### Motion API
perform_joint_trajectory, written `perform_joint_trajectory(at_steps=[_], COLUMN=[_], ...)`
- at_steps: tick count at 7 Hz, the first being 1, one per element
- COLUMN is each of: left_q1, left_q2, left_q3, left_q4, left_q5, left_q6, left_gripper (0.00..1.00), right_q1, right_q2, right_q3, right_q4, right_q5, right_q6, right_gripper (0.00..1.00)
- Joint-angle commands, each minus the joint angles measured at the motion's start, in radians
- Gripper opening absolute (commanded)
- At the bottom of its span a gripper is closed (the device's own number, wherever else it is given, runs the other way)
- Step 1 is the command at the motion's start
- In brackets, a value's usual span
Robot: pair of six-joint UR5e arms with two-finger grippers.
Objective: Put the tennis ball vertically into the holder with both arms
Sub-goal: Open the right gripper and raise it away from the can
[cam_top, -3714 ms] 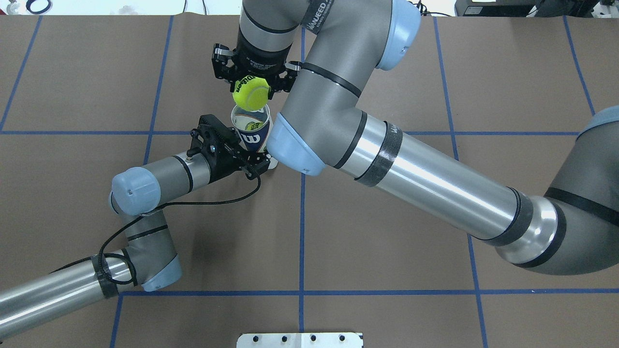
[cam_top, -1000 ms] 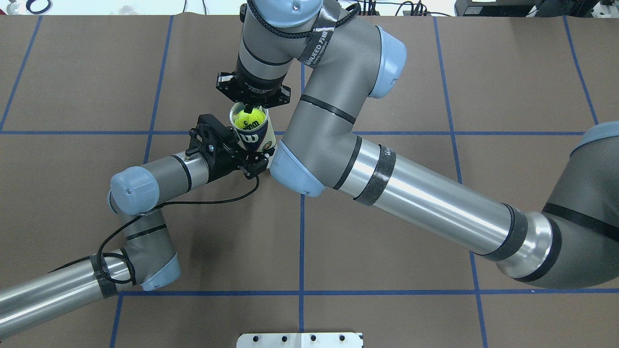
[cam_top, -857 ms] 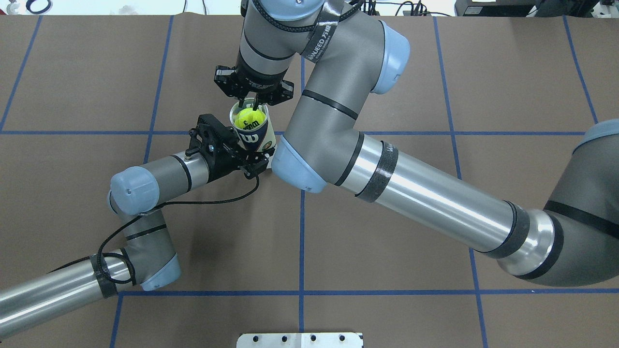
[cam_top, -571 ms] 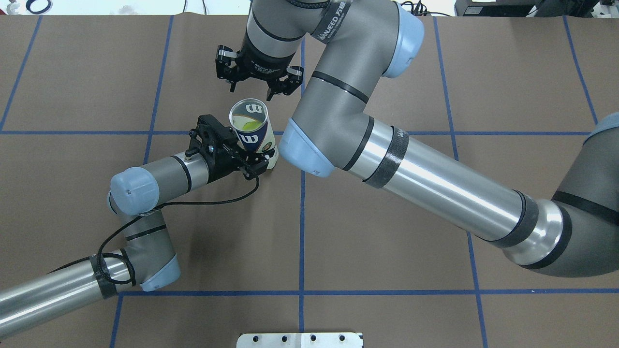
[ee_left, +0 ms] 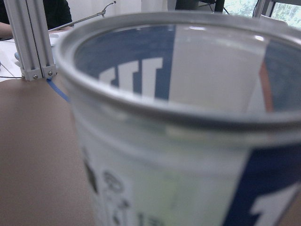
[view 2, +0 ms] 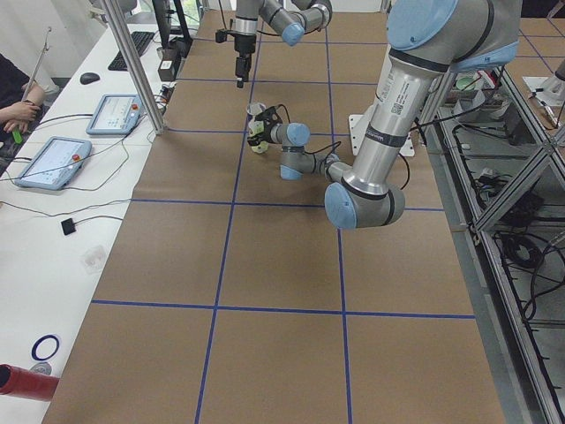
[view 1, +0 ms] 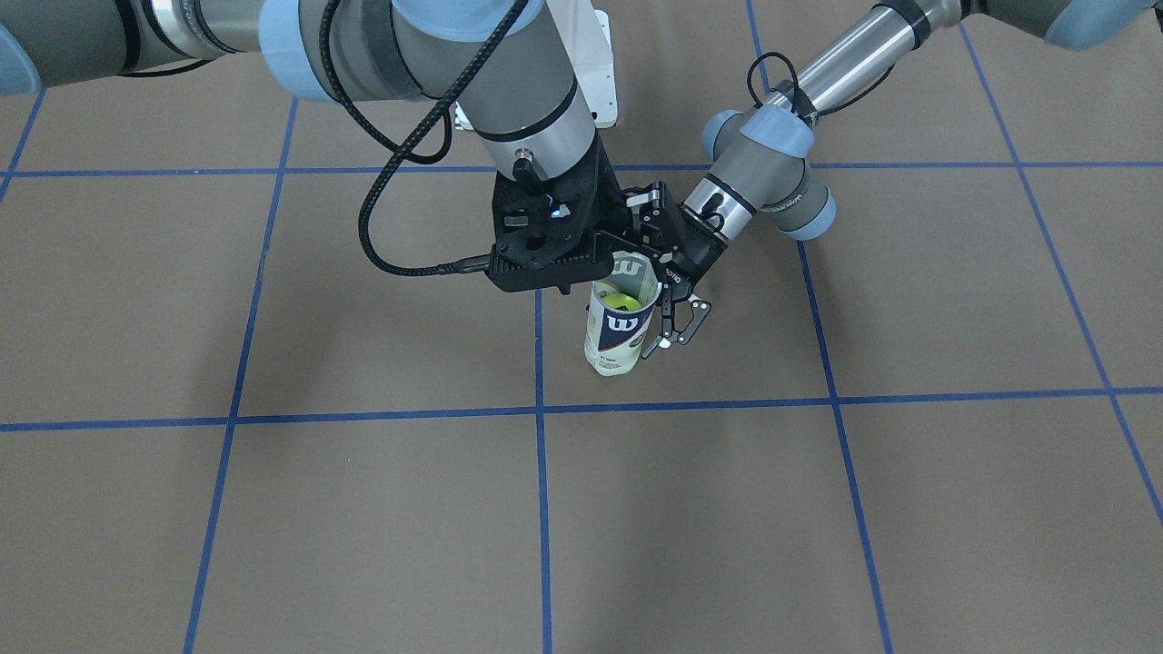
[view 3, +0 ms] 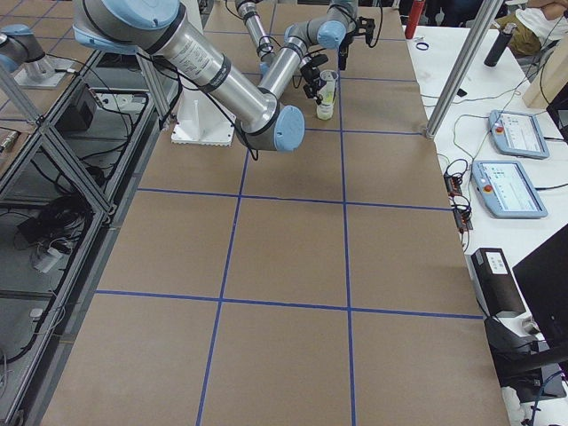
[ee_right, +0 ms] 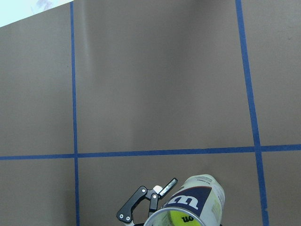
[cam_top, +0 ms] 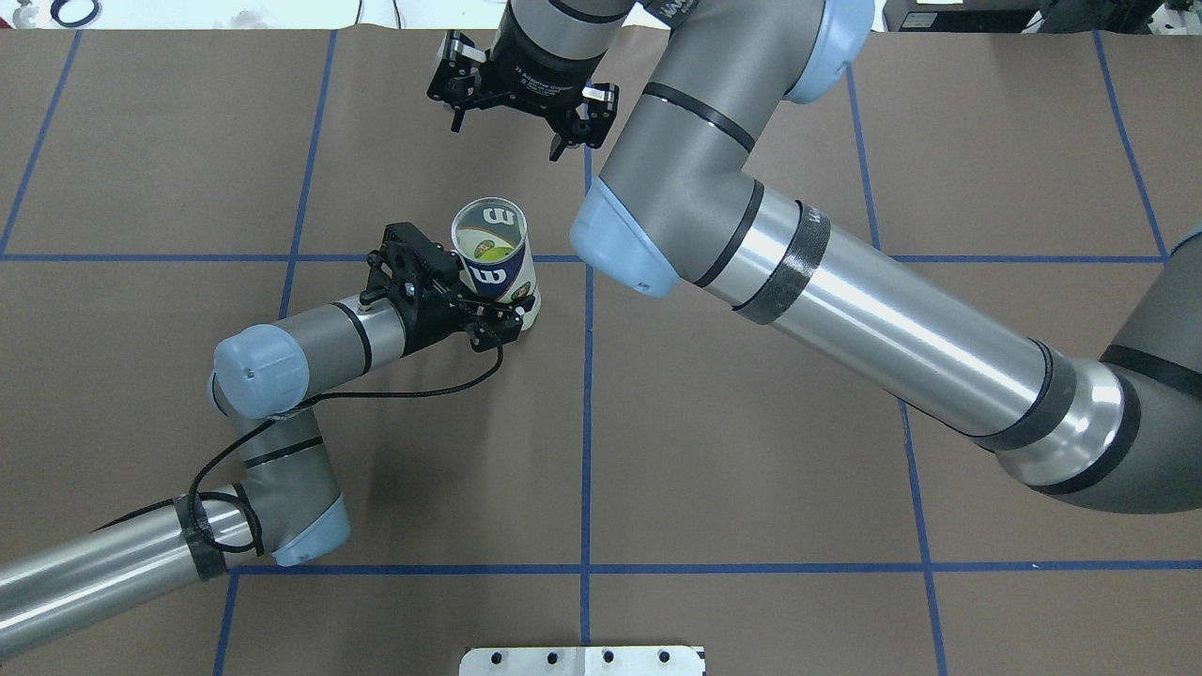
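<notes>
Where the left arm [cam_top: 310,333] comes in low from the overhead view's left edge, a black cable [cam_top: 404,392] looping along it, the left gripper [cam_top: 500,305] slants down toward the worktop [cam_top: 141,141]. Its fingers [ee_right: 132,203] are open around the lower part of the holder [cam_top: 495,272], one to either side of the tube. The holder stands upright on the brown worktop, just left of the middle blue tape line [cam_top: 586,451] and on the cross line that meets it, with its open mouth facing up and the white "W" on its navy band turned toward the robot. Down inside it sits a tennis ball [cam_top: 488,251], yellow-green and well below the rim; the front-facing and right wrist views show it through the open mouth as well. Beyond the holder and slightly right of it, the right gripper [cam_top: 507,131] hangs high above the worktop, clear of the tube's mouth, pointing down with its fingers spread wide and nothing between them. Behind it the right arm [cam_top: 892,329] slants thick and silver across to the view's right edge. At the near edge, a white plate [cam_top: 582,660] with bolt holes shows in the middle.
</notes>
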Motion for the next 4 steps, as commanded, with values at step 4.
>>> perform_joint_trajectory(at_steps=[4], left_q1=[-0.001], left_q2=[0.008], left_q3=[-0.011], left_q4=[-0.002], left_q5=[-0.004], left_q6=[-0.001], left_gripper=[0.99], right_q1=[0.068], right_q2=[-0.023], right_q3=[0.007], right_q4=[0.002], right_q5=[0.056], right_q6=[-0.019], right_gripper=[1.0])
